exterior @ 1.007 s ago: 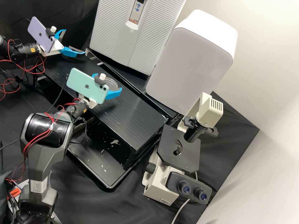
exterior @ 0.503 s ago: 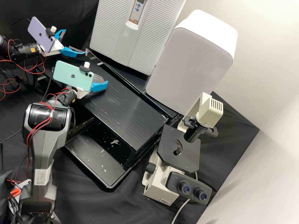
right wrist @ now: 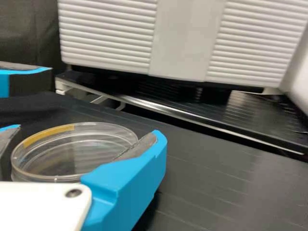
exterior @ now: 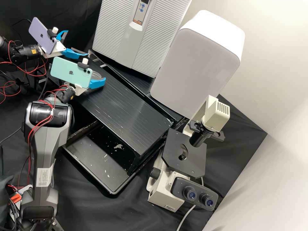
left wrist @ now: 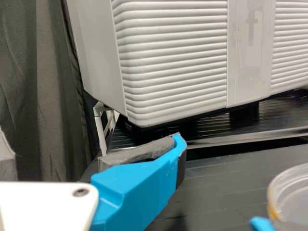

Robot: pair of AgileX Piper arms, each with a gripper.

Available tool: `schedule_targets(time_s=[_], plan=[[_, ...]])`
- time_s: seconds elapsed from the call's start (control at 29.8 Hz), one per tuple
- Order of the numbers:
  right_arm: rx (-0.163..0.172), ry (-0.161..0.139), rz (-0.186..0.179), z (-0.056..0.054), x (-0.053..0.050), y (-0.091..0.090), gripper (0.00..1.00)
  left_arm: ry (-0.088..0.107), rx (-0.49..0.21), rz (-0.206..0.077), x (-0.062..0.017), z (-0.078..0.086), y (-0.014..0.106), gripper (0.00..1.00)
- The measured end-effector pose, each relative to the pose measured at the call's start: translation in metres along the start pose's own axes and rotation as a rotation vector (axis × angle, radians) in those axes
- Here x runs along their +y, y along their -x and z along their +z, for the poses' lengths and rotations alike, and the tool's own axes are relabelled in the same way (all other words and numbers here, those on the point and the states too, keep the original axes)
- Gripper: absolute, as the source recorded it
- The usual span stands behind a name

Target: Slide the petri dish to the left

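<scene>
**High view: dish has gone way over to the left end now**

Compared with a second ago, the right gripper (right wrist: 84,137) has dragged the petri dish (right wrist: 72,149) a good way along the black bench (exterior: 128,112). It started around the middle of the top surface. Half a second ago it was partway along, and now it sits near the far-left end, just beside the left gripper (exterior: 72,45). The teal phone (exterior: 70,72) strapped to the right wrist has travelled with it, and the big elbow joint has swung the same way.

From the right wrist view, the dish is flat on the bench with a blue finger snug against its rim on either side, so the gripper is pinching the dish. The dish is clear plastic with a yellowish strip along one part of the rim.

The left arm hasn't budged at all across the frames. It's parked at the back-left corner with its purple phone (exterior: 40,30), and its two blue fingers are spread wide apart with nothing between them. In the left wrist view the dish edge now shows near it.

The ribbed white machine (exterior: 141,29), the white box (exterior: 199,57) and the microscope (exterior: 189,160) are all exactly where they were.
</scene>
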Motion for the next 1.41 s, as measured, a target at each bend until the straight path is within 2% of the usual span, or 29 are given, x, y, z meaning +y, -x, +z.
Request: schedule_targets(time_s=[0.1, 0.23, 0.37, 0.57, 0.7, 0.94, 1.17, 1.34, 1.41], plan=[[0.005, -0.003, -0.008, -0.003, 0.001, -0.001, 0.00, 0.000, 0.000, 0.000, 0.0000, 0.000, 0.000, 1.00], [0.008, 0.015, -0.010, -0.004, 0.000, -0.001, 0.00, 0.000, 0.000, 0.000, 0.0000, 0.000, 0.000, 1.00], [0.020, 0.018, -0.016, -0.009, 0.000, -0.002, 0.00, 0.000, 0.000, 0.000, 0.0000, 0.000, 0.000, 1.00], [0.049, 0.042, -0.039, -0.021, -0.002, -0.002, 0.00, 0.000, 0.000, 0.000, 0.0000, 0.000, 0.000, 1.00], [0.080, 0.069, -0.043, -0.026, -0.002, -0.003, 0.00, 0.000, 0.000, 0.000, 0.0000, 0.000, 0.000, 1.00], [0.118, 0.102, -0.049, -0.032, -0.003, -0.002, 0.00, 0.000, 0.000, 0.000, 0.0000, 0.000, 0.000, 1.00], [0.137, 0.126, -0.050, -0.033, -0.004, -0.001, 0.00, 0.000, 0.000, 0.000, 0.0000, 0.000, 0.000, 1.00], [0.155, 0.140, -0.085, -0.036, -0.008, -0.004, 0.00, 0.000, 0.000, 0.000, 0.0000, 0.000, 0.000, 1.00], [0.148, 0.141, -0.100, -0.035, -0.012, -0.007, 0.00, 0.000, 0.000, 0.000, 0.0000, 0.000, 0.000, 1.00]])
